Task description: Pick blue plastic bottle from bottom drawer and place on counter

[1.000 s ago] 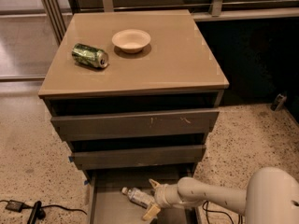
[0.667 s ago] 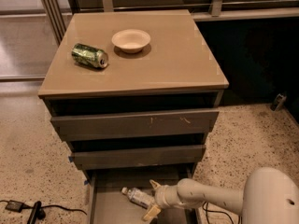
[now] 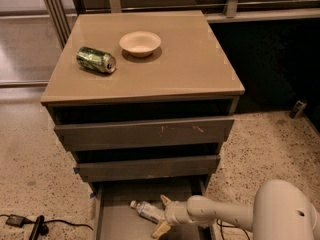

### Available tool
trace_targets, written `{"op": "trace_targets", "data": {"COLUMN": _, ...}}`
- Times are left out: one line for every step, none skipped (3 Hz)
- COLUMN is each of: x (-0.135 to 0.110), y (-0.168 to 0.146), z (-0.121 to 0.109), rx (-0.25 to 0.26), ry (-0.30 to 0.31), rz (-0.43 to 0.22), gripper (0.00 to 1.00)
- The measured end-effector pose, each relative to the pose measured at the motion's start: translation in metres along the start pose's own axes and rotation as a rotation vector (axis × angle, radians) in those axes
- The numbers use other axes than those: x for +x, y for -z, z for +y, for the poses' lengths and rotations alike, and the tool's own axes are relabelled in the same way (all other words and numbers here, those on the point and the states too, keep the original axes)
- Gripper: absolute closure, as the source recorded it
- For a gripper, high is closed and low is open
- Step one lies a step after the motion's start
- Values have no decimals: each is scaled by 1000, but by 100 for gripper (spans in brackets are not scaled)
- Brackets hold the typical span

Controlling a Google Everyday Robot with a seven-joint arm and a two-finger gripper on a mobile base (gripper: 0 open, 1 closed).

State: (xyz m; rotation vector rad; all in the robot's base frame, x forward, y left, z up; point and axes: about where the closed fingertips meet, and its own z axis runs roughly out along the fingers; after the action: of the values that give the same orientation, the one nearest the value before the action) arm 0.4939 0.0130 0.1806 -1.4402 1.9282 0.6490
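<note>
Logging item 1: small clear plastic bottle with white cap and pale bluish label (image 3: pixel 145 210), lying on its side on the flat grey floor of the pulled-out bottom drawer (image 3: pixel 117 226), cap pointing left. I judge it light, thin-walled, slippery and apt to roll, so the best hold is across the mid-body. Item 2: tan 2-finger gripper (image 3: pixel 162 215), inside the drawer, fingers spread and straddling the bottle's base end, not clamped. Item 3: glossy tan-beige counter (image 3: pixel 185 74), bearing a green metal drink can (image 3: pixel 96 59) on its side and a shallow cream bowl (image 3: pixel 140 42). Obstruction: 2 wider grey drawer fronts (image 3: pixel 145 133) directly above the bottle; I would draw outward before lifting. Black cable (image 3: pixel 30 224) on floor, left.
</note>
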Motion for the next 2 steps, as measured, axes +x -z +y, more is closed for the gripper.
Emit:
{"op": "trace_targets", "data": {"x": 34, "y": -36, "z": -3, "rx": -11, "ry": -38, "rz": 29, "gripper": 0}}
{"op": "trace_targets", "data": {"x": 35, "y": -37, "z": -5, "rx": -9, "ry": -39, "rz": 30, "gripper": 2}}
